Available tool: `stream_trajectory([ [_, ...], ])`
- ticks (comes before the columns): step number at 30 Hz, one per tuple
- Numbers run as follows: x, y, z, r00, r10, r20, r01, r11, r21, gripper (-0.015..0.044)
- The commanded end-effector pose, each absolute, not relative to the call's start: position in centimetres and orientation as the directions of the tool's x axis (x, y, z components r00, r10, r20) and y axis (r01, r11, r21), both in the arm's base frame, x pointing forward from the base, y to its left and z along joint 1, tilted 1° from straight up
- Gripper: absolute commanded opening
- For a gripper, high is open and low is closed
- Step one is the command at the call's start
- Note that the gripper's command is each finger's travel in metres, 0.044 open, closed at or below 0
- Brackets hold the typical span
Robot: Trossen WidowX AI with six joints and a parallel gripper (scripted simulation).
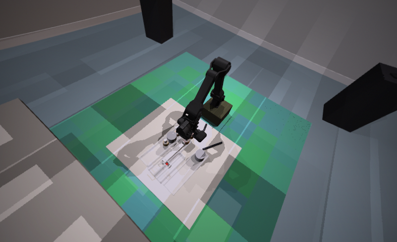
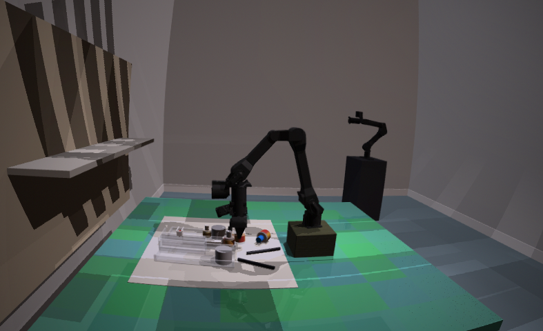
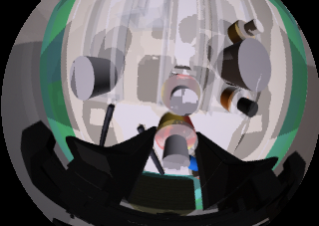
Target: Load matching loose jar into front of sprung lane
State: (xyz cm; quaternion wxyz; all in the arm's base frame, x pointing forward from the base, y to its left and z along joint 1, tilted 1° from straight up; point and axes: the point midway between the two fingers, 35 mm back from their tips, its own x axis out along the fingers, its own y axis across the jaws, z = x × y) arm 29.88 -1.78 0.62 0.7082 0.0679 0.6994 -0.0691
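Observation:
My gripper (image 3: 175, 132) (image 2: 240, 236) is shut on a jar (image 3: 175, 136) with a grey cap and a reddish shoulder, held upright between the fingertips. A like jar (image 3: 180, 94) (image 2: 228, 239) (image 1: 185, 141) with a grey cap stands at the front end of the middle lane of the clear rack (image 2: 181, 247). The held jar is just in front of it, close to the lane's front; the wrist view does not show whether they touch. The held jar's base, the front stop and the pusher plate cannot be made out. A red mark (image 1: 166, 164) shows far back on the rack.
Grey cylinders (image 1: 200, 155) (image 1: 171, 136) stand at both sides of the rack. Small bottles (image 3: 244, 31) (image 3: 231, 99) stand on the right in the wrist view. An orange jar with a blue cap (image 2: 260, 237) lies between rack and arm base. Two black bars (image 2: 263, 251) (image 2: 256, 263) lie nearby.

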Motion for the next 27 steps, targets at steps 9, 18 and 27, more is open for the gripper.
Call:
stream_trajectory([
  [9, 31.47, -2.03, 0.93, 0.047, -0.009, -0.999, 0.191, 0.982, 0.001, 0.0000],
  [18, 31.77, -2.08, 0.97, 0.048, -0.009, -0.999, 0.191, 0.982, 0.001, 0.0000],
  [27, 32.07, -2.14, 1.01, 0.048, -0.009, -0.999, 0.191, 0.982, 0.001, 0.0000],
])
